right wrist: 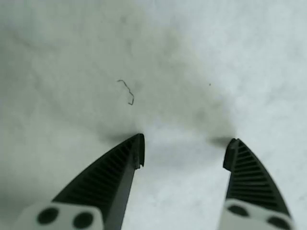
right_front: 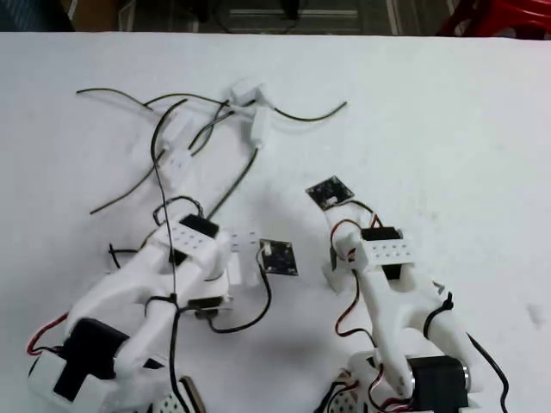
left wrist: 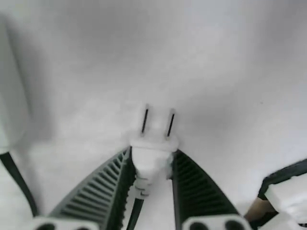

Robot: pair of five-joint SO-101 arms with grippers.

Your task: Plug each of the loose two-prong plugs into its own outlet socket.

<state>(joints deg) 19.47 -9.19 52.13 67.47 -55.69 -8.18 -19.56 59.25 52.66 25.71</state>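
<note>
White plastic arms (right_front: 138, 280) are sitting by the white table's (right_front: 482, 129) near edge, with corded white outlet sockets (right_front: 258, 127) lying far left. Left gripper (left wrist: 151, 152) is clamping a white two-prong plug (left wrist: 149, 163), prongs leading, presumably for insertion. Right gripper (right wrist: 186, 140) is hovering spread apart above bare table.

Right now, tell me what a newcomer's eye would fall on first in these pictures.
First comes the white two-prong plug, clamped between the left gripper's fingers, its two dark prongs pointing out over the white table. Next is the tangle of dark wires and white connectors at the table's far side, ahead of the left arm. The right gripper hangs open just above bare table.
</note>
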